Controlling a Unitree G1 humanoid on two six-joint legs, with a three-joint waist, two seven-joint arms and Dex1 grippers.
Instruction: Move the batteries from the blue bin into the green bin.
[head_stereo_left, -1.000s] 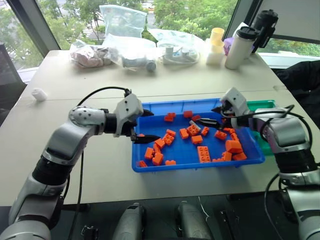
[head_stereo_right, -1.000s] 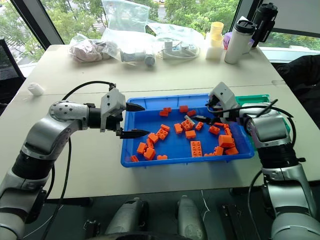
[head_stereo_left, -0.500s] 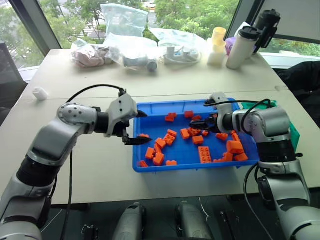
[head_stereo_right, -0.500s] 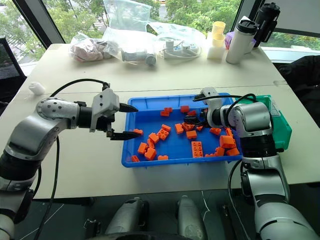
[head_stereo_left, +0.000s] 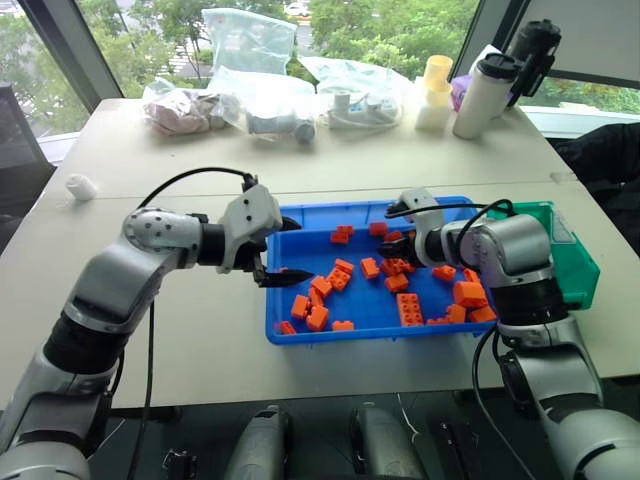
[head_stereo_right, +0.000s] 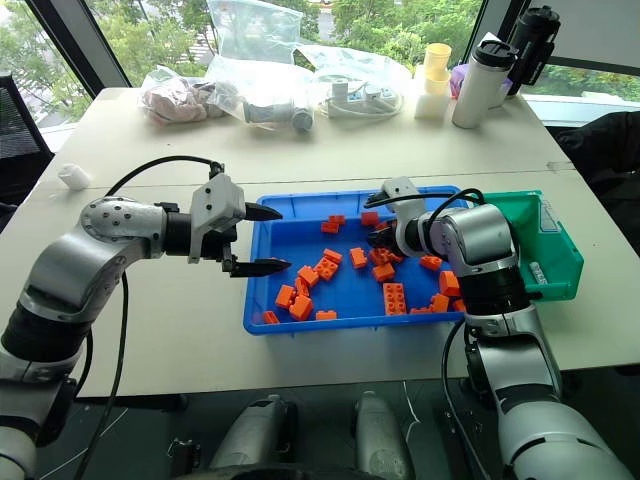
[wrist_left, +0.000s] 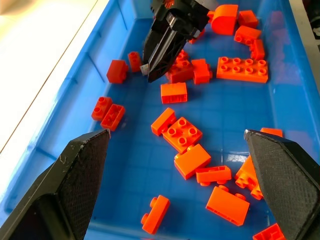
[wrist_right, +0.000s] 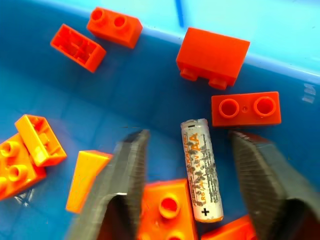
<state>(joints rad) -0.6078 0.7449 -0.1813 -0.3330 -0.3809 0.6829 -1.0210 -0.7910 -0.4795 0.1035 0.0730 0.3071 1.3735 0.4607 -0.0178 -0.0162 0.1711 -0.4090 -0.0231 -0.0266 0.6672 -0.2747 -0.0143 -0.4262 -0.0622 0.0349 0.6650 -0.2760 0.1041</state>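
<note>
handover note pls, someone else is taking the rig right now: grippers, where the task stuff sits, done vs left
Left gripper: open, empty, hovering over the left end of the blue bin.
Right gripper: down among the orange bricks near the bin's middle, fingers either side of a battery lying flat on the bin floor, a gap showing on both sides. No grip yet.
Green bin: on the table right of the blue bin; one small pale cylinder, likely a battery, lies inside.
Left to do: close on this battery, lift it, drop it in the green bin, then check under the bricks for more.
</note>
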